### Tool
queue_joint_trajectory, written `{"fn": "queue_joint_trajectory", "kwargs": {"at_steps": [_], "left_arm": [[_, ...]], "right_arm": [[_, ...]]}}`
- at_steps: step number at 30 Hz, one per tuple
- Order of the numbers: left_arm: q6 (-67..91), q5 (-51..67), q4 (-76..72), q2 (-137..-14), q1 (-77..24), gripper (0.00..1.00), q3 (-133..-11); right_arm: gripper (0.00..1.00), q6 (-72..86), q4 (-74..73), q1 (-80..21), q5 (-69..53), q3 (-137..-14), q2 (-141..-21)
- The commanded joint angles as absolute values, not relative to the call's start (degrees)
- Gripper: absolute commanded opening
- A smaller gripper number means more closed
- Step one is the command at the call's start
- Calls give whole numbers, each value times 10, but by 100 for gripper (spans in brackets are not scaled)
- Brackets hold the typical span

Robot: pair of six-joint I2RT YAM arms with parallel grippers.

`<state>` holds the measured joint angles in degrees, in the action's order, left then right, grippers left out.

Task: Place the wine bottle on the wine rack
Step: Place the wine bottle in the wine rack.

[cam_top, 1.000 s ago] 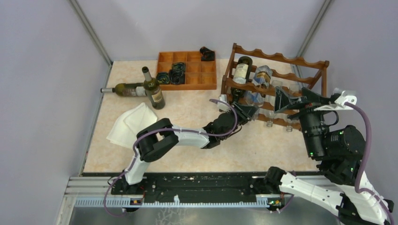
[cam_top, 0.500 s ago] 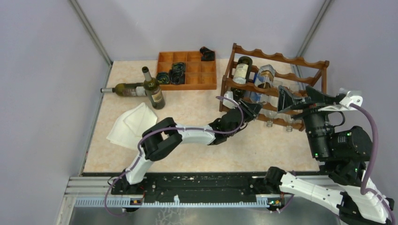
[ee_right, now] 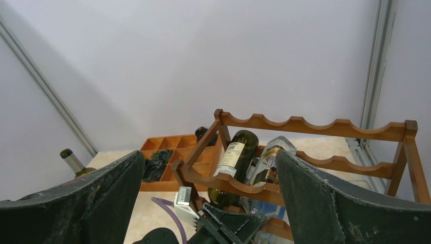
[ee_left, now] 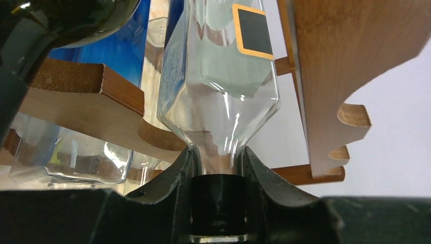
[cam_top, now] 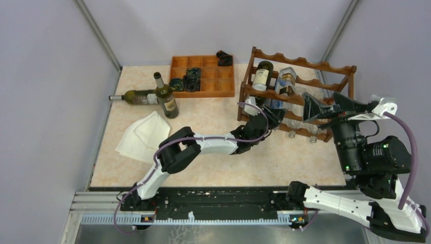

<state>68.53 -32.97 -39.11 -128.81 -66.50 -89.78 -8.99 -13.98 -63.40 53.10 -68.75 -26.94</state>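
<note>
Nearest, the right gripper (ee_right: 208, 162) hovers by the rack's right end, fingers wide apart and empty; the left gripper (ee_left: 216, 157) is clamped on the neck of a clear wine bottle (ee_left: 218, 76), whose body lies tilted within the wine rack (ee_left: 325, 61), beside a racked green bottle (cam_top: 263, 75); this looks like the seating step; next, probably settle the body into its scallops, then release and back straight out; far left, an upright bottle (cam_top: 166, 99) and a lying bottle (cam_top: 138, 96) wait.
</note>
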Motion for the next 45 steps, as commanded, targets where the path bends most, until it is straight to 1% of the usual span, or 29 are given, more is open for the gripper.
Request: {"fn": "queue_joint_trajectory", "kwargs": {"at_steps": [1,14,23,25,28,31,32,35,38,42,45], "left_arm": [[701,-352,-429,-1277,-661,0,-966],[718,-352,-357,-1313,-649,0,-1036],[735,-339,-349,-1325,-635,0,-1043],[740,-335,-347,-1325,-633,1,-1042],[751,-330,-339,-1326,-630,7,-1036],[765,-320,-339,-1324,-626,9,-1025],[768,-318,-338,-1322,-626,12,-1022],[770,-307,-337,-1317,-625,28,-1013],[768,-292,-331,-1315,-625,39,-1011],[786,-273,-321,-1309,-625,50,-998],[795,-268,-319,-1298,-626,56,-977]], "right_arm": [[98,-114,-106,-644,548,-702,-257],[98,-123,-102,-658,568,-699,-243],[98,-127,-96,-665,578,-691,-237],[98,-127,-93,-666,579,-689,-235],[98,-127,-92,-669,581,-688,-234],[99,-125,-92,-671,584,-686,-232],[98,-124,-92,-671,585,-686,-231],[98,-122,-92,-672,586,-684,-229],[98,-120,-91,-673,586,-681,-226],[98,-115,-91,-673,587,-680,-221],[98,-111,-91,-674,588,-678,-218]]}}
